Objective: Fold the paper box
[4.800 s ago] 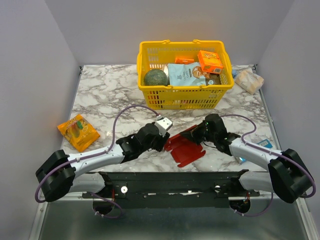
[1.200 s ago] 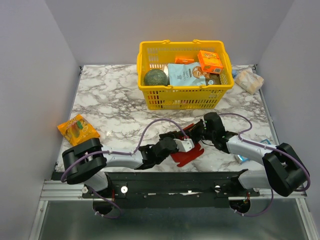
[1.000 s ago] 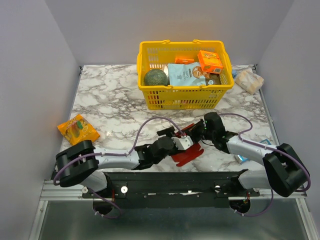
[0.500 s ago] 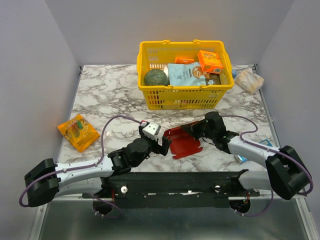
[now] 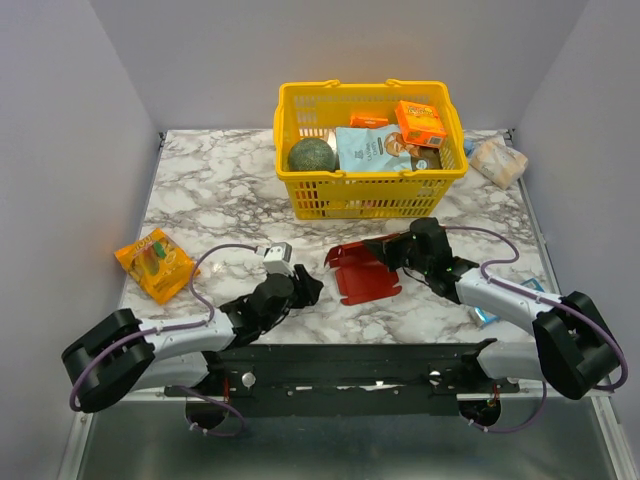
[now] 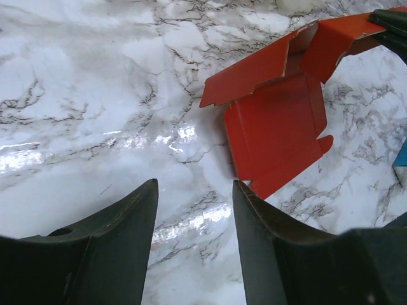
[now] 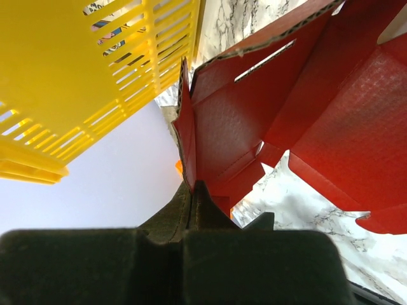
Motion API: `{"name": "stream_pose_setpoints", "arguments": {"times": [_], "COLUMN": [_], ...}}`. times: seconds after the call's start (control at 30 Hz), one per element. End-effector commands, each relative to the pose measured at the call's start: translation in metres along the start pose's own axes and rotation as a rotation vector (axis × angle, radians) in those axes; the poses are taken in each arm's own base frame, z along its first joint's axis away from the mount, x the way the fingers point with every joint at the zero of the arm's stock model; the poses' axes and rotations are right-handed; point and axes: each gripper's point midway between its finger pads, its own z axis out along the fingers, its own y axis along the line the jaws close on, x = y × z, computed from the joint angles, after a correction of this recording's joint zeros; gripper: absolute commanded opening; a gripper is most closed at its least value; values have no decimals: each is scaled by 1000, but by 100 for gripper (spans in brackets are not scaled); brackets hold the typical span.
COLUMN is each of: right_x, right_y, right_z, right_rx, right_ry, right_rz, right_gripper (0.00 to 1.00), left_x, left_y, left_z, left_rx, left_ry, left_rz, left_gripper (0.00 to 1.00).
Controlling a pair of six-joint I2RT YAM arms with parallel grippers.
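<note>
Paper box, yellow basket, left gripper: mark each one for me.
paper box (image 5: 368, 284), top view, on its flat lower panel.
yellow basket (image 5: 365, 196), top view, on its front wall.
left gripper (image 6: 194, 190), left wrist view, midway between its fingertips.

the paper box (image 7: 254, 121) runs off the right wrist view's top and right edges.
</note>
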Motion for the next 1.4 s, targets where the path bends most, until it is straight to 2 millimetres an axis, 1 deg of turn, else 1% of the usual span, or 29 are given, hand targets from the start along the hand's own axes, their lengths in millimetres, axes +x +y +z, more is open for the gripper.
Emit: {"name": "stream_pose_setpoints", "arguments": {"times": [0.0,0.03,0.1,0.13,0.2,0.27,0.3,0.37,0.4,0.43,0.47,0.53,0.6,0.7,0.73,0.8,0.97,1.13,1.23,1.37], "right_x": [-5,-4,-4,-5,-4,-4,-4,-4,-4,-2,-2,-1,-2,-2,-1,0,1,4,4,3], "right_y": [0,1,-1,-1,-2,-3,-3,-4,-5,-5,-5,-6,-7,-10,-9,-8,-9,-12,-12,-11], "right_z": [2,2,3,3,3,3,3,4,4,4,4,4,4,5,5,5,6,8,8,6], "right_rx": [0,-2,1,1,1,1,0,2,6,4,4,3,6,11,11,10,9,14,13,8], "right_ry": [-33,-30,-29,-29,-27,-26,-25,-21,-20,-14,-11,-6,-6,-7,-4,4,9,28,33,26], "right_rz": [14,14,16,14,17,19,19,19,20,20,22,23,22,24,25,24,23,30,31,32], "right_gripper": [1,0,0,0,0,0,0,0,0,0,0,0,0,0,0,0,0,0,0,0], "left_x": [-5,-2,-3,2,-6,-8,-13,-11,-16,-11,-9,-7,-6,-12,-7,-8,-6,-7,-7,-6], "left_y": [-30,-32,-36,-32,-40,-38,-43,-39,-44,-39,-35,-29,-27,-29,-23,-24,-17,-13,-9,-6], "left_z": [15,21,28,33,37,43,46,53,57,61,64,71,73,78,80,83,85,90,90,92], "left_rx": [104,107,112,98,122,106,107,74,74,52,29,5,12,21,-11,-21,-49,-81,-104,-124], "left_ry": [-3,1,2,14,-15,-29,-38,-32,-41,-27,-20,-10,-4,-24,-1,2,-6,-2,-6,-5], "left_rz": [-155,-166,-174,-171,-182,-159,-152,-129,-122,-118,-127,-158,-173,-155,-135,-123,-126,-116,-111,-98], "left_gripper": [56,54,50,49,46,43,42,41,41,41,39,38,36,35,34,34,34,35,39,39]}}
